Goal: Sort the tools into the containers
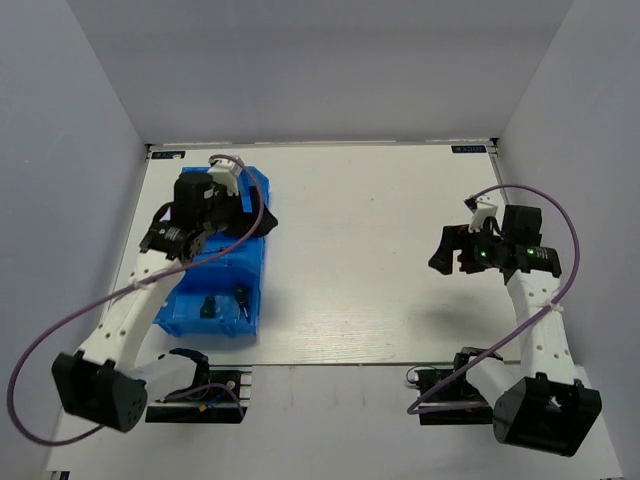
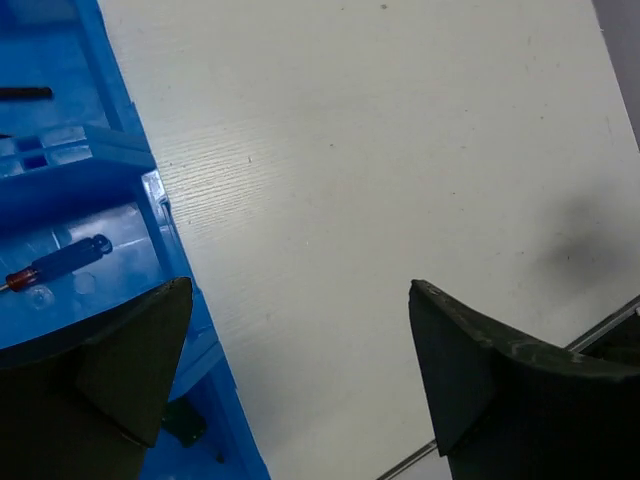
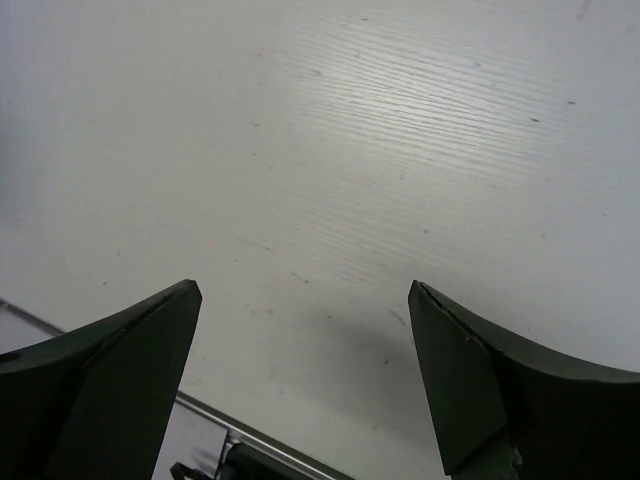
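The blue bin (image 1: 215, 270) lies at the table's left, under my left arm. In its near compartment stand two stubby dark screwdrivers (image 1: 208, 305) (image 1: 242, 297). The left wrist view shows the bin's wall (image 2: 130, 150), a blue-handled precision screwdriver (image 2: 62, 262) in the middle compartment, a thin black tool (image 2: 25, 93) in the far one, and a dark green handle (image 2: 185, 425) low down. My left gripper (image 2: 300, 290) (image 1: 262, 222) hangs open and empty over the bin's right edge. My right gripper (image 3: 305, 290) (image 1: 452, 255) is open and empty above bare table on the right.
White walls enclose the table on the left, back and right. The table's near edge with its metal rail (image 3: 250, 440) shows below the right gripper. The arm bases (image 1: 195, 385) (image 1: 455, 385) sit at the front edge.
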